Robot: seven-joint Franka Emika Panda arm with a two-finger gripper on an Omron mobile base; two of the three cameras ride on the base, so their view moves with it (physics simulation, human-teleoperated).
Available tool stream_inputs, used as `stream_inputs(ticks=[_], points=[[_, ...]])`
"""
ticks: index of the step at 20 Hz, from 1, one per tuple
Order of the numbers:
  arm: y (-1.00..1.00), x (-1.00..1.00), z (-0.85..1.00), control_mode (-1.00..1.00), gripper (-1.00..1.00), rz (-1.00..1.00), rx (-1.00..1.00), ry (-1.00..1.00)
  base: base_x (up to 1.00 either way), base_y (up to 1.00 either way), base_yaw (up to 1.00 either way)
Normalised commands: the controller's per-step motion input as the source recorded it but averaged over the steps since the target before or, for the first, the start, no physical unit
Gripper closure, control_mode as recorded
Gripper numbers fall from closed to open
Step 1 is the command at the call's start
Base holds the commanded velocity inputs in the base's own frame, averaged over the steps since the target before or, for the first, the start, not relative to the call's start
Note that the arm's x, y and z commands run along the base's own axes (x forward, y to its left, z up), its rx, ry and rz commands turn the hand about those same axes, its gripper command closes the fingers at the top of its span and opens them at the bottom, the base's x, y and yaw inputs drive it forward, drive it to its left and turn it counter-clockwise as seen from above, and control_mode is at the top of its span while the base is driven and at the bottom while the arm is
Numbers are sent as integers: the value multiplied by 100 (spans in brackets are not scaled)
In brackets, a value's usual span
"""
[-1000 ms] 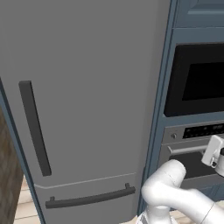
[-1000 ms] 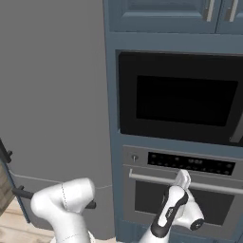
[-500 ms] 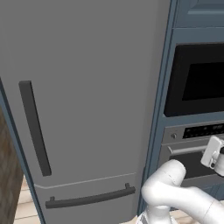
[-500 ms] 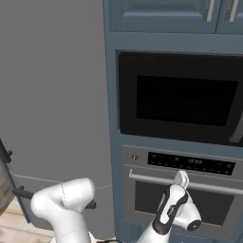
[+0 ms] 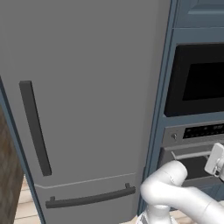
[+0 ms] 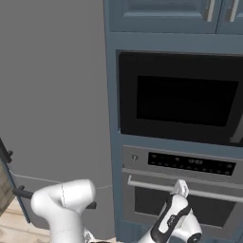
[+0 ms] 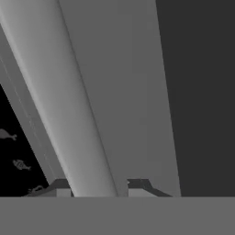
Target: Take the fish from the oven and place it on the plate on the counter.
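- While the oven (image 6: 182, 190) door is just starting to open, the tool (image 6: 180, 188) sits right at the door's handle bar (image 6: 152, 185); hand view has that bar (image 7: 69, 105) running straight between the two fingertips (image 7: 64, 187), so the tool is clamped on the handle bar
- Left base view: tool (image 5: 216, 160) at the right edge, against the same handle bar (image 5: 192, 154), just below the oven's control strip (image 5: 197, 132)
- Control strip (image 6: 185, 163) carries a small knob (image 6: 135, 157) at its left end and a dark display to the right of it
- Black-windowed appliance (image 6: 182, 99) is built in directly above the oven; blue-grey cabinet doors (image 6: 161, 14) sit above that
- Tall grey fridge (image 5: 83, 100) stands left of the oven column; dark vertical handle (image 5: 35, 127) on the upper door, dark horizontal handle (image 5: 89, 199) on the lower drawer
- Fish: can't tell where it is; oven window is dark, nothing readable behind it
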Motion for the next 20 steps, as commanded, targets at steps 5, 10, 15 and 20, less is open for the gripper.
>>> stream_inputs(ticks=[5, 10, 15, 20], points=[[-16, -31, -25, -100, 100, 0, 0, 2, 0, 0, 0], [-4, -7, -15, -100, 100, 0, 0, 5, 0, 0, 0], [-7, -40, -40, -100, 100, 0, 0, 9, 0, 0, 0], [-3, -55, -34, -100, 100, 0, 0, 4, 0, 0, 0]])
